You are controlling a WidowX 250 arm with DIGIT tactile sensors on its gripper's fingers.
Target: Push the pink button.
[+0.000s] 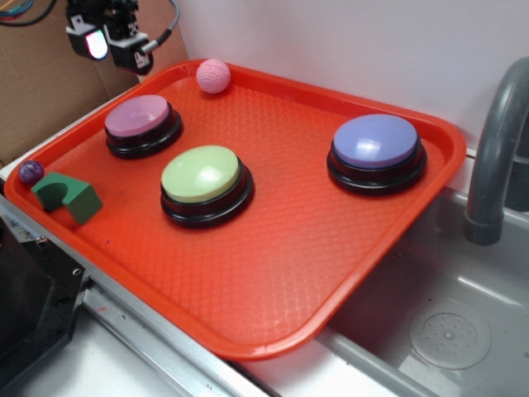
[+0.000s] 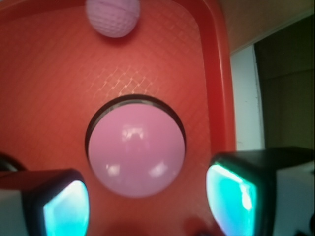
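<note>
The press is not yet made, judging by how things lie: the gripper (image 2: 147, 196) hangs above the tray (image 1: 273, 331) with clear air between its fingers and the pink button (image 2: 136, 151), and nothing touches the dome; what is left is the descent and the push itself.

Nearest in the wrist view, the two fingertips (image 2: 66, 206) glow teal at the lower edge, set wide apart with the button showing between and just beyond them; the jaws stand open and hold nothing. The alignment looks roughly good, since the dome sits close to the middle of the gap, a little toward the left finger.

On the tray, a green arch block (image 1: 69, 195) and a small purple ball (image 1: 31, 172) lie at the left corner; the green button (image 1: 204, 182) sits near the middle; the blue button (image 1: 377, 150) stands toward the right edge, well apart. The pink button (image 1: 141, 124) sits near the far left edge, beside the green one; the dimpled pink ball (image 1: 213, 75) rests against the far rim; the gripper (image 1: 107, 37) hovers past that far left corner, high above the tray; a grey faucet (image 1: 496, 149) rises beyond the tray's right edge.
</note>
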